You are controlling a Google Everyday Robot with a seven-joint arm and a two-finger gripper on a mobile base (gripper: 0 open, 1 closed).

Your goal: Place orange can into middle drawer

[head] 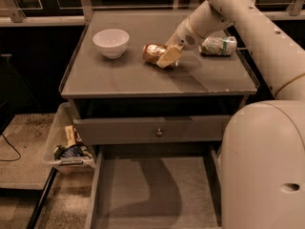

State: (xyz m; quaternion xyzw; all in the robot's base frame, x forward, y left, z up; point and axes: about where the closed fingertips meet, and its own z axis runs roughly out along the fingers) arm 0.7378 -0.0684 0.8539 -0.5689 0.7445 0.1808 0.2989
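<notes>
The orange can [151, 53] lies on its side on the grey table top [143, 78], near the middle. My gripper [165, 57] is down at the can's right end, touching or nearly touching it, with the arm reaching in from the upper right. The middle drawer [152, 194] is pulled out low at the front, and its flat grey floor holds nothing.
A white bowl [111, 42] stands on the table to the left of the can. A pale green-and-white can [218, 46] lies at the right rear. A drawer front with a round knob [158, 132] sits above the open drawer. A plastic bin [66, 147] with packets stands on the floor at the left.
</notes>
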